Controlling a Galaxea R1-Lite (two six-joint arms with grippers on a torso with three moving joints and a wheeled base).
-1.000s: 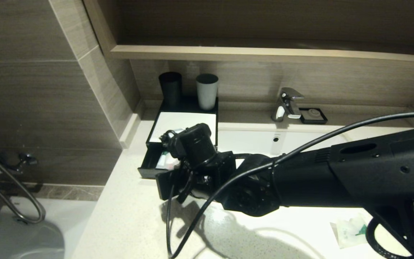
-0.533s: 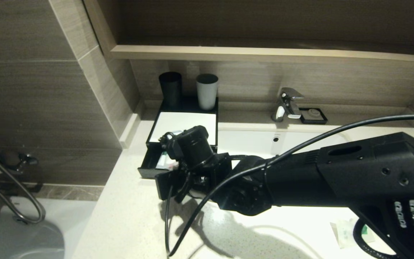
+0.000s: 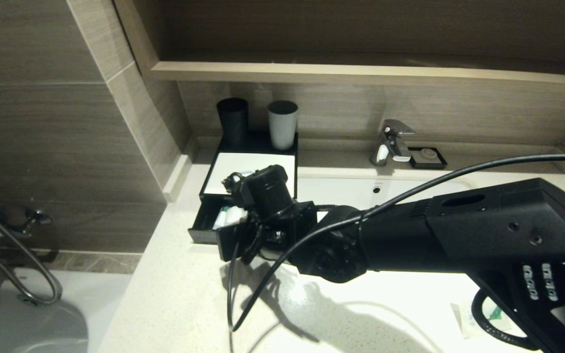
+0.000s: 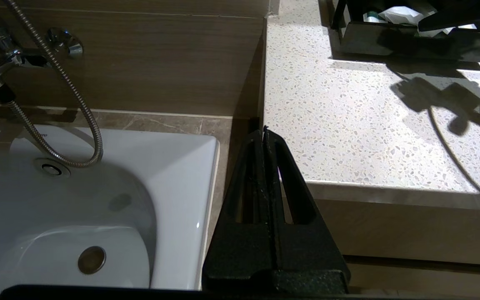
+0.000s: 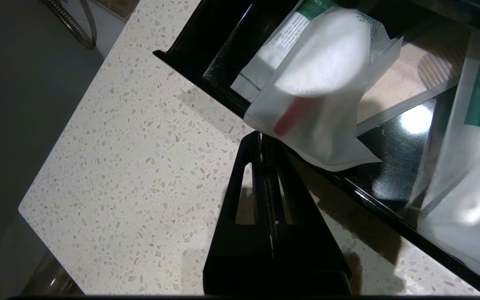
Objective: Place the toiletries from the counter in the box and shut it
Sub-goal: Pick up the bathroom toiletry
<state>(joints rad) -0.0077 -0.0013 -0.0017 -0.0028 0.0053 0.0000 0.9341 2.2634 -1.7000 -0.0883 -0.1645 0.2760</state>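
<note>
From the head, the right arm reaches across the tabletop (image 3: 174,304) to the box (image 3: 250,169), whose drawer (image 3: 204,225) stands open with packets inside; one packet (image 3: 466,318) lies apart near the arm's base. The left pincer (image 4: 263,130), pressed together, hangs beside the bathtub (image 4: 77,200). The right pincer (image 5: 260,135), together on the edge of the pink-stick packet, sits at the drawer's front edge.

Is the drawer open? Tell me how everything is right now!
Drawer: pulled open, packets inside.
Pink-stick packet: hanging over the drawer's front edge.
Square packet: lying on the counter.
Right gripper: shut on the pink-stick packet's edge, at the drawer's front.
Left gripper: shut, parked beside the counter.
Cups: upright.
</note>
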